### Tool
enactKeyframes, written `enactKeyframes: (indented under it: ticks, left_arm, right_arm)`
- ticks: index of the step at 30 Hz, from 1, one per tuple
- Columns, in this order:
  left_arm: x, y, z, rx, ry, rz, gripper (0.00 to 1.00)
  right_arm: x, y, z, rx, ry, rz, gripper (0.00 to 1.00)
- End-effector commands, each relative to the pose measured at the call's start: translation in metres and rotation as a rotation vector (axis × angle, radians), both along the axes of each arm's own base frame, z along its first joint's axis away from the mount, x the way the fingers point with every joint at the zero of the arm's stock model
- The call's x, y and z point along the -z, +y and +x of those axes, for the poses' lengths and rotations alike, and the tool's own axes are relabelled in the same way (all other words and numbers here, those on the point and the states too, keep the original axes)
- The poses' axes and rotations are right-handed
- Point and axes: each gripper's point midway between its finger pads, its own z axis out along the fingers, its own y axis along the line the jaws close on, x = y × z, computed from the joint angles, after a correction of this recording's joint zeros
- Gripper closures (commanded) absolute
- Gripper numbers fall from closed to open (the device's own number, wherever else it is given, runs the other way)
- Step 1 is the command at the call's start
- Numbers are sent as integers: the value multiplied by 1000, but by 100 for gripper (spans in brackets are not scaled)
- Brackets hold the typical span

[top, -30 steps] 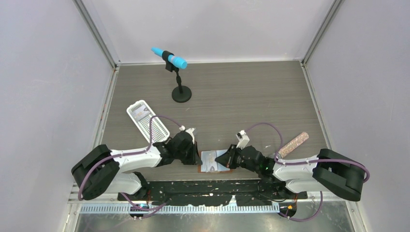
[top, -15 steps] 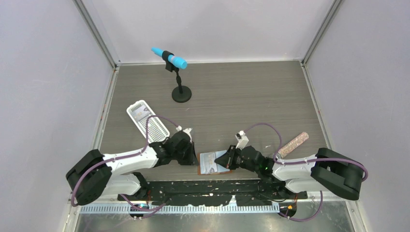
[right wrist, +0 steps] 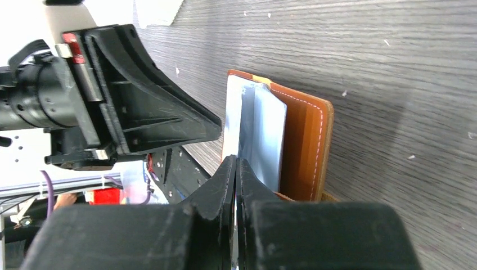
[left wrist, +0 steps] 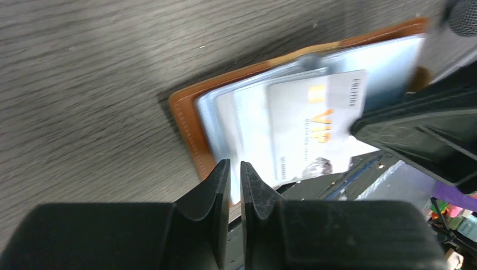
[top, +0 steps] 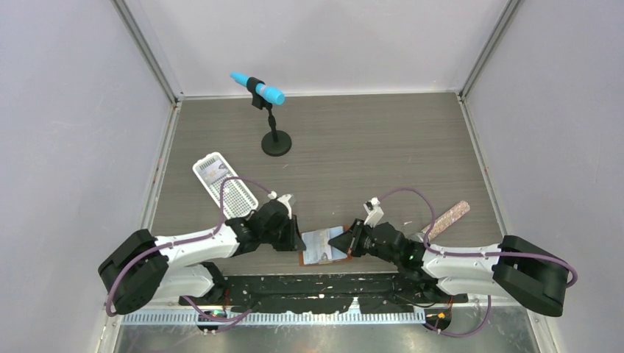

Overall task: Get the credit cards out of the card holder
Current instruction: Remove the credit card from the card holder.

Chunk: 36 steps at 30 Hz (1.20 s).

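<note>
The tan-brown card holder (top: pixel 321 247) lies open near the table's front edge, with pale blue pockets facing up. Several credit cards (left wrist: pixel 315 126) fan out of it, and the top one carries orange VIP print. My left gripper (left wrist: pixel 235 169) hovers at the holder's left edge (left wrist: pixel 188 132). Its jaws are open by a narrow slit with nothing in it. My right gripper (right wrist: pixel 236 164) reaches in from the right, shut, and pinches the edge of a pale credit card (right wrist: pixel 233 121) beside the blue sleeve (right wrist: pixel 269 135). In the top view the two grippers, left (top: pixel 298 240) and right (top: pixel 341 241), face each other across the holder.
A white perforated tray (top: pixel 224 184) lies behind my left arm. A blue microphone on a black stand (top: pixel 275 140) is at the back. A glittery beige stick (top: pixel 449 218) lies behind my right arm. The black rail (top: pixel 316 287) runs just in front of the holder.
My left gripper's jaws have parted slightly and its arm has drawn back a little to the left. The right arm's elbow has swung outward to the right, with its tips still at the holder.
</note>
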Motion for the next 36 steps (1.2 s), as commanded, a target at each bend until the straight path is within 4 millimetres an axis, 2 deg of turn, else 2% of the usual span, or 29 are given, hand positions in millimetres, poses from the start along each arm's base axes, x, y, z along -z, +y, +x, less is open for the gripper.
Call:
enactKeyframes:
  ticks: [1, 6, 9, 10, 11, 15, 16, 17, 18, 19, 22, 29, 36]
  left_arm:
    - [-29, -26, 10, 33, -75, -155, 85]
    - [-21, -28, 12, 38, -65, -130, 85]
    - [-16, -26, 11, 34, -56, -116, 85]
    - [-16, -26, 11, 35, -57, -116, 85]
    - [-16, -25, 11, 35, -60, -118, 85]
    - [-28, -25, 11, 52, -86, -124, 84]
    - [-34, -26, 13, 58, -100, -130, 83]
    - [-37, -25, 12, 67, -104, -124, 83]
    - [-42, -24, 12, 72, -114, -122, 82]
    - [-46, -23, 13, 73, -125, -115, 81]
    - [-67, -19, 18, 72, -176, -108, 78]
    - [-115, -7, 15, 125, -276, -103, 70]
    - [-162, -1, -9, 281, -362, -176, 64]
  right_arm:
    - [-12, 7, 7, 2, -25, -5, 95]
    - [-14, 8, 7, 1, -25, -1, 95]
    - [-12, 2, 10, 25, -23, -44, 95]
    - [-17, 1, 11, 29, -35, -39, 95]
    - [-14, -4, 12, 37, -38, -73, 95]
    - [-31, -18, 16, 63, -99, -89, 95]
    - [-28, -23, 16, 64, -105, -117, 95]
    - [-38, -24, 18, 70, -126, -99, 95]
    - [-37, -28, 18, 67, -136, -119, 95]
    - [-46, -29, 19, 70, -156, -102, 95]
    - [-57, -33, 18, 59, -185, -116, 95]
    - [-91, -30, 8, -67, -304, -127, 95]
    - [-125, -5, -34, -402, -421, -65, 95]
